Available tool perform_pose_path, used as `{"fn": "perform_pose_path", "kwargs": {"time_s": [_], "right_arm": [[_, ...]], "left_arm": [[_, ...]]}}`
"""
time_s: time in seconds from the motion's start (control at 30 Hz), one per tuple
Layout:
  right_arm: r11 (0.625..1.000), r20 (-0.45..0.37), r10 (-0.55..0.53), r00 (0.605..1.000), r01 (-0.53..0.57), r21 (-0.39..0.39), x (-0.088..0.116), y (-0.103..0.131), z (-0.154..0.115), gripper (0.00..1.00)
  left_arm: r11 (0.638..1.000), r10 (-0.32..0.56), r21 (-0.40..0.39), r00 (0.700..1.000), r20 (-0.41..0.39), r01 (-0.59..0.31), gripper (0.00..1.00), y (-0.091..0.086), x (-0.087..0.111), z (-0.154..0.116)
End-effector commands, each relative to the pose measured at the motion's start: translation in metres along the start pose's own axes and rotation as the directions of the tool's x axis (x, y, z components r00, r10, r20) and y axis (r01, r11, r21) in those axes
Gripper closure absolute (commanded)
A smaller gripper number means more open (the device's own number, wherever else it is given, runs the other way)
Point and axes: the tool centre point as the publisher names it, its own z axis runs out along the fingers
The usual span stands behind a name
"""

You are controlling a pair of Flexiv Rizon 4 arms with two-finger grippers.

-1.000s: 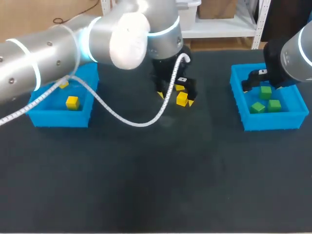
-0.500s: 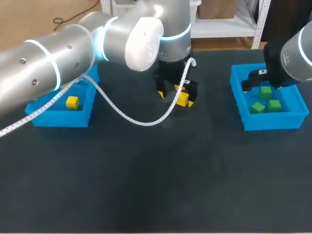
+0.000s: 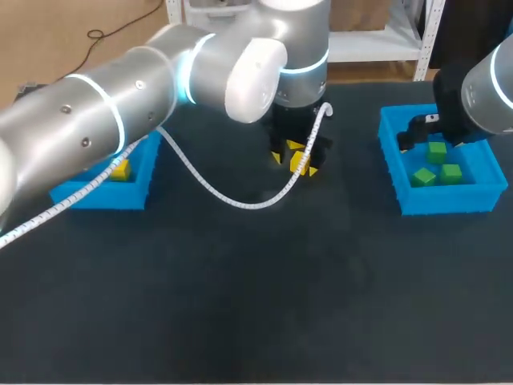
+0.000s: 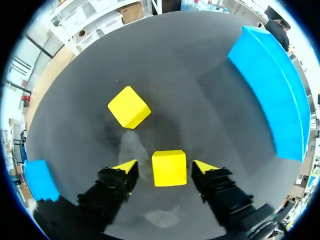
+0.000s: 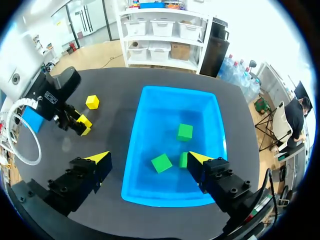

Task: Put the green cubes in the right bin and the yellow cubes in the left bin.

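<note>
The dark matte table [image 3: 240,305] lies evenly lit, with pale smudges [image 4: 131,150].

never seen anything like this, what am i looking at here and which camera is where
These are two robot arms at a dark table, sorting cubes by colour. The wide picture looks down from above and behind the robot. Each round picture comes from a camera on one arm's wrist, looking along its yellow-tipped fingers. The left gripper is open, low over the table, with a yellow cube between its fingers. Gaps show on both sides, so nothing is held yet. A second yellow cube lies just ahead. The left bin shows a third yellow cube. The right gripper hangs open and empty over the right bin, which holds three green cubes.
</note>
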Motion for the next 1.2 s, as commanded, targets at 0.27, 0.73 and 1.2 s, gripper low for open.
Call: {"fn": "perform_pose_path", "kwargs": {"time_s": [0.27,0.73,1.2], "right_arm": [[1.0,0.009,0.001,1.0,-0.001,0.003,0.002,0.0,0.0,0.0],[1.0,0.009,0.001,1.0,-0.001,0.003,0.002,0.0,0.0,0.0],[1.0,0.009,0.001,1.0,-0.001,0.003,0.002,0.0,0.0,0.0]], "left_arm": [[0.999,0.034,-0.001,0.998,0.043,-0.034,1.0,0.004,0.002,-0.011],[0.956,-0.153,-0.173,0.907,0.392,0.237,1.0,0.16,0.088,-0.131],[0.771,-0.421,-0.33,0.824,0.378,0.545,1.0,0.3,0.219,-0.142]]}}
